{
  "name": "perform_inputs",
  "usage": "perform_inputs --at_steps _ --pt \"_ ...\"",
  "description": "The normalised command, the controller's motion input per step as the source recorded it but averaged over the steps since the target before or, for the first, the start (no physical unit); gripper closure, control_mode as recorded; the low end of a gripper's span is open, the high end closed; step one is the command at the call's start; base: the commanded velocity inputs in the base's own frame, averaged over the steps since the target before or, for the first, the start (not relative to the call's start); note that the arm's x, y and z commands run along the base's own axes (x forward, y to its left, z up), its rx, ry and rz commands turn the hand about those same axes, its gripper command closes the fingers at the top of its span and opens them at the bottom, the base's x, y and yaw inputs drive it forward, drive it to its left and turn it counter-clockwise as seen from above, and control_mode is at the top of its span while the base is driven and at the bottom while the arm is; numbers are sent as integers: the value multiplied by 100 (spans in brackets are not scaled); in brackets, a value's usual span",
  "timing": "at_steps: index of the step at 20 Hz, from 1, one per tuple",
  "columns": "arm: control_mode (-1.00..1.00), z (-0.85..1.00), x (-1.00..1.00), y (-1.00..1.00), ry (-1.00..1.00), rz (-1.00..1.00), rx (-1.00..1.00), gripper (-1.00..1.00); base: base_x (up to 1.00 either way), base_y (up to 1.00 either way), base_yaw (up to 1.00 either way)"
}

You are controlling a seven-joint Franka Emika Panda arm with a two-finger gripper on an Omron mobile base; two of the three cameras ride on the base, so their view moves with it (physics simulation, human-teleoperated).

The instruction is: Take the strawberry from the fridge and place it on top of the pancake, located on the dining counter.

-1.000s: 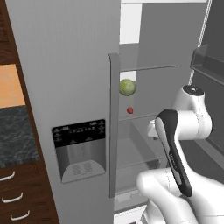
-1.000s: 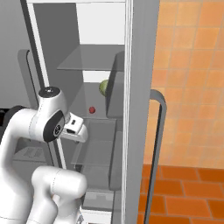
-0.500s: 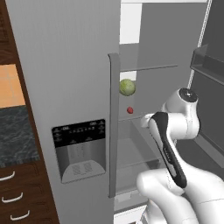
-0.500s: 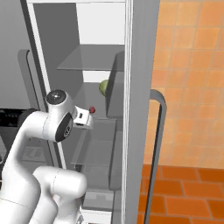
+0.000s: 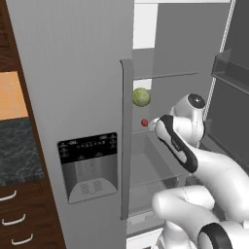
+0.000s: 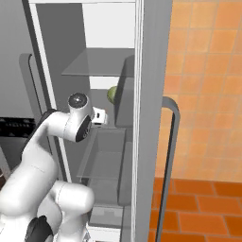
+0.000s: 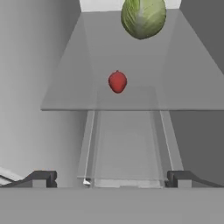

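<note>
The fridge [image 5: 73, 63] stands open in front of me. On a grey glass shelf [image 7: 131, 98] inside it sits the strawberry [image 7: 117, 82], a tiny red berry that also shows just left of my hand [image 5: 144, 122]. My gripper [image 7: 111, 179] is open, level with that shelf's front edge and pointed straight at the berry, a short way from it, with nothing between its fingertips [image 7: 43, 178]. In the right base view my hand [image 6: 99, 116] reaches in past the door edge. The pancake and the dining counter are out of view.
A green round ball [image 7: 143, 17] rests on the same shelf behind and right of the berry [image 5: 141, 97]. The closed left door has a black dispenser panel [image 5: 87, 165] and a long handle [image 5: 126, 146]. The open right door [image 6: 151, 94] stands close beside my arm. Another shelf lies above.
My arm has stretched forward and up into the fridge, bringing the hand close to the strawberry's shelf. The jaws stayed open, and the berry and green ball have not moved.
</note>
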Motion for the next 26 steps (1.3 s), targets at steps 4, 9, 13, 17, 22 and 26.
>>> perform_inputs --at_steps 4,9,13,17,22,26 --pt "-100 2 37 2 1 1 0 -100 0 0 0" --pt "-100 -1 61 9 0 3 0 -100 0 0 0" --pt "-100 -21 45 0 -2 11 3 -100 0 0 0" --pt "-100 -8 40 0 -1 11 1 -100 0 0 0" --pt "-100 0 35 10 8 1 0 -100 0 0 0" --pt "-100 -14 32 11 8 0 0 -100 0 0 0"
